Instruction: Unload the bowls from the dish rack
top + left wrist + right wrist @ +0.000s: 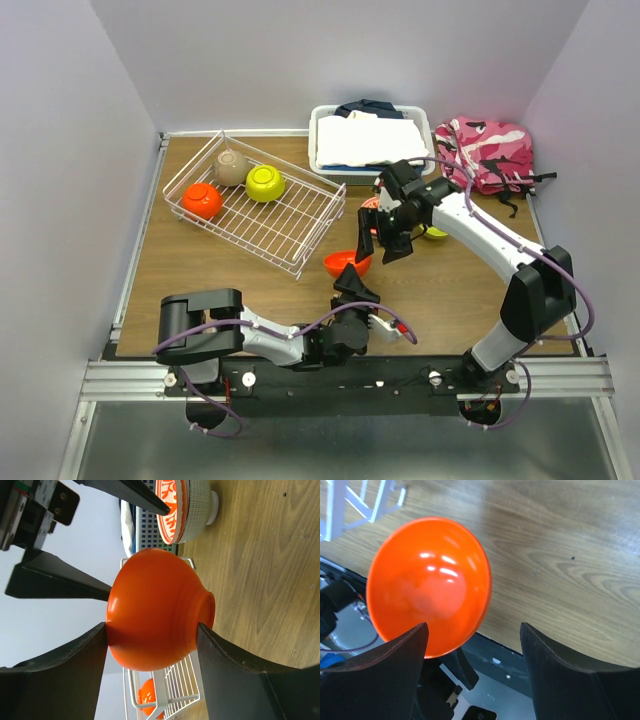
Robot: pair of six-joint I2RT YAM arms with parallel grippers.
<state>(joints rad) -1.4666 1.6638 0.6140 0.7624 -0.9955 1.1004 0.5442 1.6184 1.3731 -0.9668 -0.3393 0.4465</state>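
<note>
The orange bowl (155, 615) is already out of the dish rack (255, 205). It's held upright over the surface (450, 300), just off the rack's near corner. It's clamped by the left jaws, one pressed at the rim edge and the other against the outer wall near the foot. The right jaws are spread wide astride one side of its rim, with nothing gripped. It can be taken for light, stiff, glossy plastic, so slip is probably more of a worry than weight. A pinch over the rim, one finger inside and one outside, would likely be best, since the round belly could squirt free. A second orange bowl (202, 200), a taupe bowl (231, 167) and a lime-yellow bowl (265, 183) are left in the rack.
</note>
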